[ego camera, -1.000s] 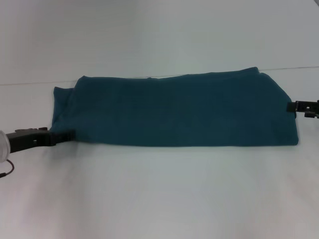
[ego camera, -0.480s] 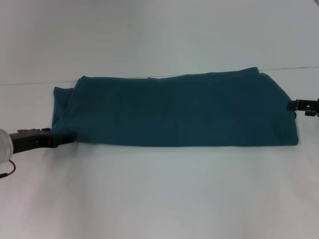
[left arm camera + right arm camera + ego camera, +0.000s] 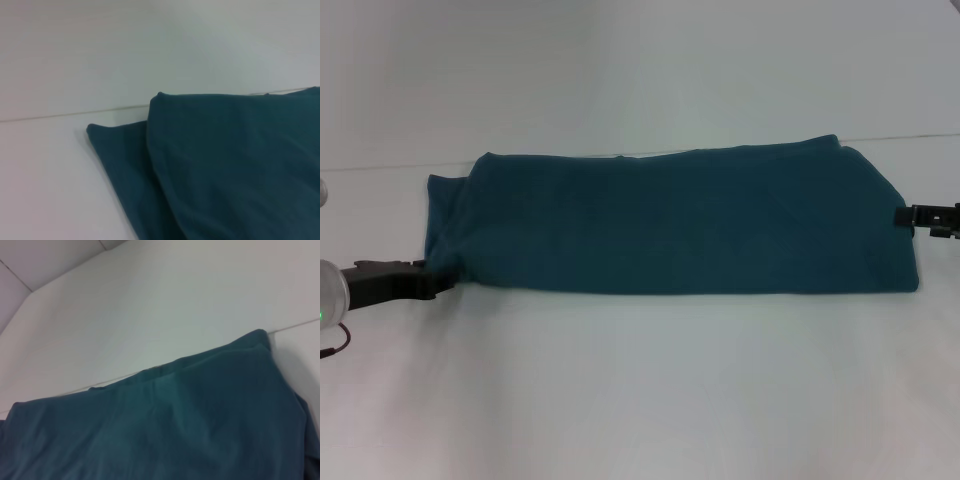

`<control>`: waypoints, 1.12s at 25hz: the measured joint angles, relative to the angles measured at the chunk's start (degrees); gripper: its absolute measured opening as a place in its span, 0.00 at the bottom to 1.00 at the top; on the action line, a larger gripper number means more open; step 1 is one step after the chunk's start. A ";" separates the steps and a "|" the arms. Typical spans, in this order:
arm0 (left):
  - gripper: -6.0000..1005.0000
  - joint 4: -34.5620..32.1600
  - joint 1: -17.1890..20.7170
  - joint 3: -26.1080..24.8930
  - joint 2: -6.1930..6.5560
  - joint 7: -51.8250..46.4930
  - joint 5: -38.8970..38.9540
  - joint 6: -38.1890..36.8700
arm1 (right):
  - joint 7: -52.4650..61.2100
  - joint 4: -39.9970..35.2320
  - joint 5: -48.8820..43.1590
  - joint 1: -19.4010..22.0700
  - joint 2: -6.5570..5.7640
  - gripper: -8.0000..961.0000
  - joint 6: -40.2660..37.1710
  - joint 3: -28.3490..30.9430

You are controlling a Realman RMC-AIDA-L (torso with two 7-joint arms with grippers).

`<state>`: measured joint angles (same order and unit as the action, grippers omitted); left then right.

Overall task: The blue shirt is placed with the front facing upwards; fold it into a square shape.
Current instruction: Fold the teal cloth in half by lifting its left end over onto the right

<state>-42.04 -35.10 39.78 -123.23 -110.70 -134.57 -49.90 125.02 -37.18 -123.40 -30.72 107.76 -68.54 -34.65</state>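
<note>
One blue shirt point(image 3: 670, 220) lies on the white tabletop point(image 3: 640, 390), folded into a long band running left to right across the middle of the head view. Its plain teal side faces up; no lettering shows. The band's near edge is straight, its far edge rises slightly toward the right, and the far right corner sits close to a thin seam line in the surface behind it. At the left end a lower layer of cloth sticks out past the upper fold, which the left wrist view point(image 3: 230, 165) shows as two stacked edges. The right wrist view point(image 3: 165, 425) shows the cloth gently rumpled, with a soft ridge along its far side.

Two grippers are in sight, one at each end of the band. The left gripper point(image 3: 432, 278) lies low over the tabletop at the shirt's near left corner, its dark tip touching the cloth edge; I cannot tell whether its fingers are apart or together. The right gripper point(image 3: 910, 214) hovers above the shirt's right edge about halfway along it, and its fingers are likewise too little seen to judge.
</note>
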 joint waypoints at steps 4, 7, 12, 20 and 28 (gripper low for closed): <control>0.44 -1.59 0.49 0.02 -0.26 -0.03 -0.01 -0.29 | -0.08 0.00 -0.10 0.23 0.12 0.87 0.00 -0.06; 0.32 -2.67 0.96 0.03 -0.38 -0.16 -0.01 -0.66 | 0.03 0.00 -1.32 0.27 0.34 0.86 -0.01 -0.08; 0.10 -3.14 1.26 0.04 -0.41 -0.22 0.00 -2.00 | 0.65 0.00 -3.34 0.23 0.46 0.84 0.00 0.21; 0.03 -5.20 2.11 0.03 -0.43 -0.22 0.02 -4.44 | 1.63 0.60 -5.88 0.28 1.03 0.81 2.50 -0.09; 0.02 -5.24 2.15 0.14 -0.43 -0.22 0.02 -4.70 | 2.07 0.50 -8.18 -0.40 2.38 0.80 5.36 -0.11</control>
<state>-47.29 -32.95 39.93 -123.66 -110.92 -134.55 -54.60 127.09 -36.69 -131.57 -31.12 110.14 -63.18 -34.75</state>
